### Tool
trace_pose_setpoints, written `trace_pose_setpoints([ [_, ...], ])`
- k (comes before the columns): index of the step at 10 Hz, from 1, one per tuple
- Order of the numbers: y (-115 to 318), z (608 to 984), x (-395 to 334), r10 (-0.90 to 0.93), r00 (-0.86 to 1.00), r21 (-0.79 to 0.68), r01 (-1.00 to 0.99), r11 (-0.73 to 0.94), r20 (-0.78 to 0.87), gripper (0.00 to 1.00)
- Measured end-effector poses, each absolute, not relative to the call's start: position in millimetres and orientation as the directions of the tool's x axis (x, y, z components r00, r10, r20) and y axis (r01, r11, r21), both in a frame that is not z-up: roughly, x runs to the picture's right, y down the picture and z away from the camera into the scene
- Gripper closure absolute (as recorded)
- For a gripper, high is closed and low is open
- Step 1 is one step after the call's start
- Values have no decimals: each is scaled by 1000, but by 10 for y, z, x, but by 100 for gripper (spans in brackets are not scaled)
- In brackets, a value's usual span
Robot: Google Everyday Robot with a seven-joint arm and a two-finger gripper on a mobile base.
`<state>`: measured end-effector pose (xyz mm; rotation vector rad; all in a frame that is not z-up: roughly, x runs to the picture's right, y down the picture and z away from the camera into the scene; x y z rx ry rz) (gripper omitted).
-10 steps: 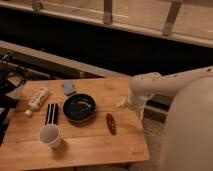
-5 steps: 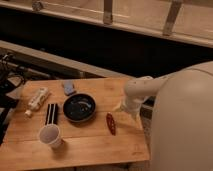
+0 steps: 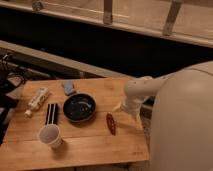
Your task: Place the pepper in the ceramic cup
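The pepper (image 3: 110,123), a small dark-red chili, lies on the wooden table (image 3: 95,150) to the right of the black bowl. The ceramic cup (image 3: 50,136), white and handleless, stands upright near the table's front left, well apart from the pepper. My white arm reaches in from the right, and the gripper (image 3: 120,107) is at its low end, above and to the right of the pepper, well above the table top. The pepper is not held.
A wide black bowl (image 3: 79,107) sits mid-table. A black striped block (image 3: 51,113) lies to its left, a white bottle (image 3: 37,98) further left, and a small grey-blue object (image 3: 69,87) behind the bowl. My body fills the right side.
The arm's end has hardly moved. Pepper, cup and bowl have not moved.
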<state>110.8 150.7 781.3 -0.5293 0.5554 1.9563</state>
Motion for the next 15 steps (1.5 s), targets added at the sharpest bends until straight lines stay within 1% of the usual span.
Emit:
trace_pose_setpoints([
  [4,1508,7812,1111,703,-411,154,-903,-401,-581,20],
  [15,1656,7970,1091,702,-413,173,-905,-389,-580,20],
])
